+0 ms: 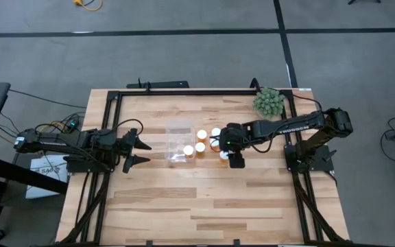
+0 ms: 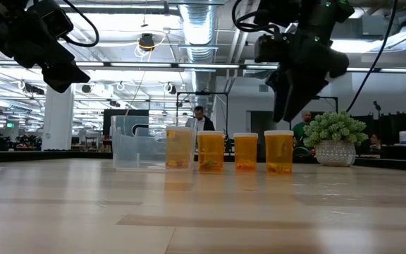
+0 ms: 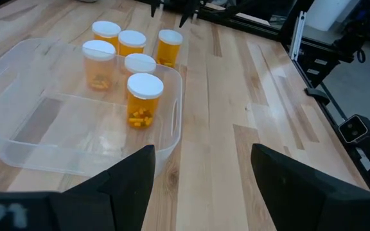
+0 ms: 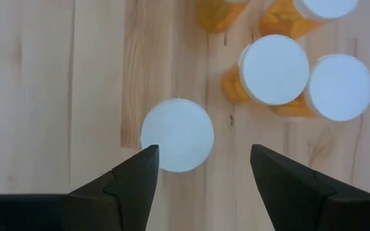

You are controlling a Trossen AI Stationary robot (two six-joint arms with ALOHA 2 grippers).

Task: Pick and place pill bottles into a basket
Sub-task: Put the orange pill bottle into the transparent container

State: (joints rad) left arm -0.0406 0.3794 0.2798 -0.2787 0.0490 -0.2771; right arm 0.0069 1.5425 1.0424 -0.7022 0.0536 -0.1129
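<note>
From the right wrist view I had the right gripper (image 4: 201,168) hanging straight above one pill bottle (image 4: 177,135), its white cap showing between my two dark fingers (image 4: 127,179), which stood apart and held nothing. The bottle stood upright, so its long axis ran up toward the wrist and I judged the next move to be a plain descent, jaws straddling the cap. It sat slightly toward one finger, so I reckoned a small sideways trim was wanted first. Just beyond it the other bottles (image 4: 273,68) clustered close, two caps nearly touching. Farther along the table lay the basket (image 1: 178,127), clear plastic, with one bottle (image 3: 144,101) already standing inside. The left gripper (image 1: 137,152) waited beyond the basket, open and empty, well apart from the bottles; the right arm was plainly the nearer one
</note>
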